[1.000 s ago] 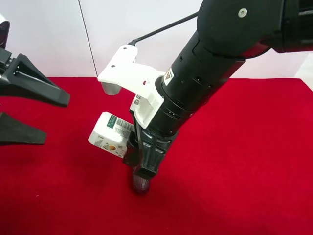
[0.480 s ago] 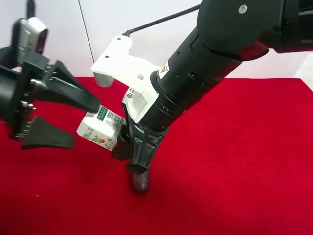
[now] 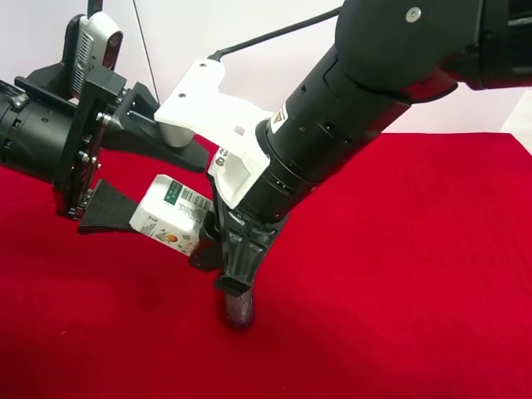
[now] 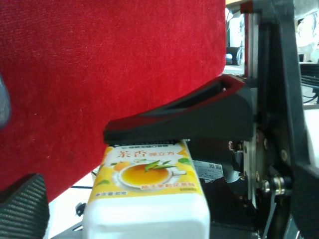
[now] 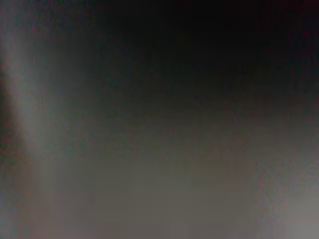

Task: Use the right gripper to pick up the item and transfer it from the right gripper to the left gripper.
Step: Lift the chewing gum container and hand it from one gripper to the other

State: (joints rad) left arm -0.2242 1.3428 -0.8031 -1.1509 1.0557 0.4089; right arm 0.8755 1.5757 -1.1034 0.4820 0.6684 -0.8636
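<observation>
In the exterior high view the item (image 3: 173, 218), a small white carton with orange fruit print and a barcode, hangs tilted above the red cloth. The right gripper (image 3: 221, 268), on the thick black arm with the white bracket, is shut on its right end. The left gripper (image 3: 169, 189), topped by a grey-white camera box, reaches in from that view's left and stands open, with one finger above the carton and one below. The left wrist view shows the item (image 4: 149, 199) between the wide-set fingers (image 4: 174, 122), a finger of the right gripper right at its edge. The right wrist view is dark and blurred.
Red cloth (image 3: 399, 283) covers the table up to a white wall behind. A small dark rounded object (image 3: 238, 311) lies on the cloth just below the right gripper. The right arm's white bracket (image 3: 199, 112) overhangs the left gripper's upper finger.
The left gripper has come in from the exterior high view's left and now straddles the carton. The right arm shifted the carton slightly leftward a second ago, then held still.
</observation>
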